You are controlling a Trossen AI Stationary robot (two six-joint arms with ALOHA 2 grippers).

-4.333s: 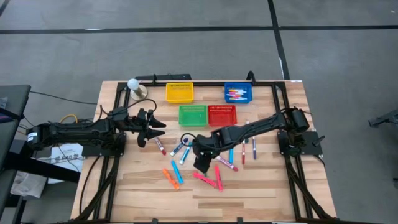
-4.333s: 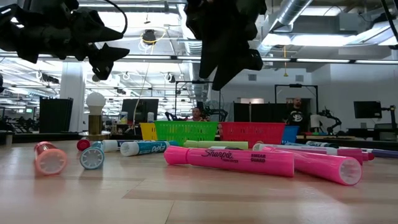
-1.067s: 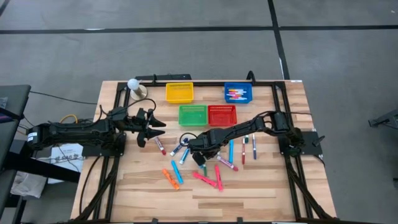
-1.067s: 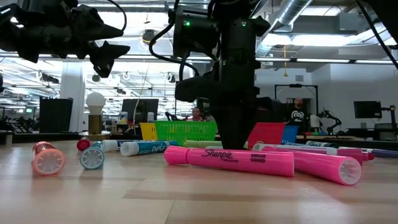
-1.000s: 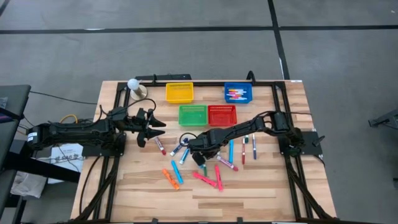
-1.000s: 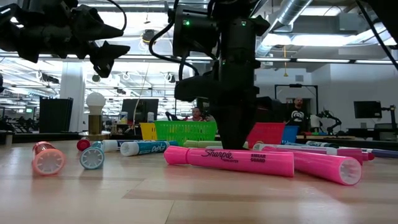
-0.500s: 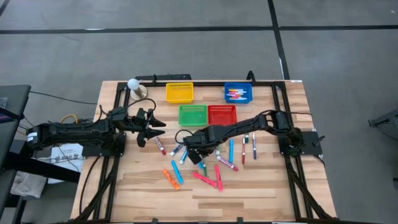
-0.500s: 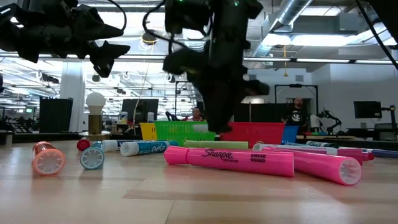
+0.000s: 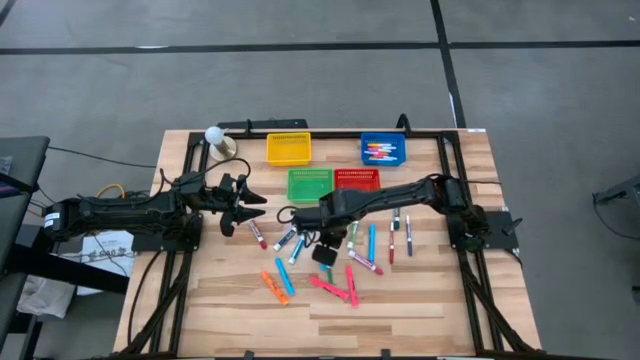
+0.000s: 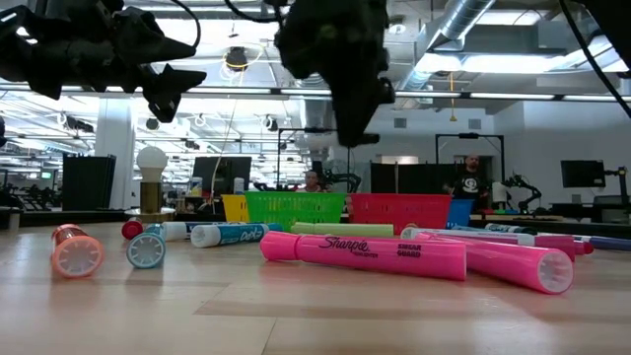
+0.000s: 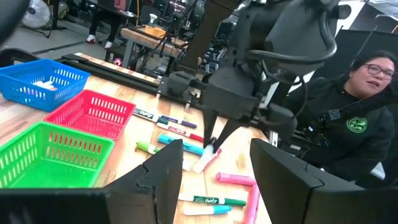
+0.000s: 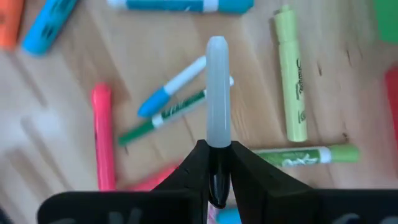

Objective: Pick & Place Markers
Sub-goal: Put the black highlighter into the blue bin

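My right gripper [image 9: 323, 245] hangs above the middle of the table, shut on a marker with a whitish end [image 12: 216, 93] that also shows in the left wrist view [image 11: 207, 160]. Several other markers [image 9: 335, 290] in pink, blue, orange, green and red lie flat on the wood below and around it. My left gripper [image 9: 245, 208] hovers open at the left, above the table, with nothing between its fingers [image 11: 168, 180]. The low view shows the right gripper [image 10: 350, 123] high above the lying markers. My right gripper pinches the marker's dark end [image 12: 216, 177] between its two fingers, which point down from above. The marker runs on along the fingers, its whitish end [image 11: 205, 163] hanging below them at a slight slant. It is lifted clear of the table.
Four mesh baskets stand at the far side: yellow [image 9: 288, 148], blue [image 9: 398, 158] with several markers in it, green [image 9: 310, 183] and red [image 9: 357, 180]. A white ball on a stand [image 9: 213, 135] is at the far left. A person [image 11: 367, 93] sits beyond the table.
My right gripper has risen from among the lying markers, staying shut, and has gone a little toward the far edge. The whitish-ended marker has come up with it, clear of the table.
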